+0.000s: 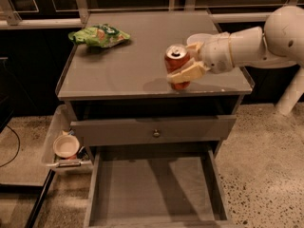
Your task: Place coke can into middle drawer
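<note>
The red coke can (177, 63) with a silver top is held upright in my gripper (185, 69), just above the front right part of the cabinet top (118, 65). The cream fingers (187, 73) are closed around the can's lower half, and the arm reaches in from the right. Below, the middle drawer (154, 189) is pulled wide open, a shallow grey tray with a bare flat floor. The can is higher than the drawer and further back.
A green chip bag (99, 35) lies at the back left of the top. A white bowl (197, 38) is mostly hidden behind my wrist. The closed drawer front with a round knob (156, 133) sits above the open drawer. A bin holding a small bowl (66, 146) stands left of the cabinet.
</note>
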You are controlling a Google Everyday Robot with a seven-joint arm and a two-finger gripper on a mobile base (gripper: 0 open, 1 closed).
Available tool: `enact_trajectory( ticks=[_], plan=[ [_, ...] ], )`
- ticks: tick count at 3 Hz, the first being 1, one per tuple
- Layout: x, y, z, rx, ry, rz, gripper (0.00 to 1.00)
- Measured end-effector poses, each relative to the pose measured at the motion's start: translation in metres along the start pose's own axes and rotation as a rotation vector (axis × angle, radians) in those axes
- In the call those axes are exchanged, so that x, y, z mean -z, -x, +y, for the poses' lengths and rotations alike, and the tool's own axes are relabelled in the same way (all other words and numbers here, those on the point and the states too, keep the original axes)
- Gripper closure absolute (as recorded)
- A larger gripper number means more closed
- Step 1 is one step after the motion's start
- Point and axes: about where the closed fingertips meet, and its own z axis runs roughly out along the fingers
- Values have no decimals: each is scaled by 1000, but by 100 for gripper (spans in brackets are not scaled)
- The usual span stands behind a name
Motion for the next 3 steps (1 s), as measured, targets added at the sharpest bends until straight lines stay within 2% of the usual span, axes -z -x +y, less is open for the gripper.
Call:
enact_trajectory(
  ticks=[2, 3],
  plan=[
    [48, -52, 86, -8, -20, 75, 100],
    [54, -103, 127, -72, -34, 105, 100]
  ],
)
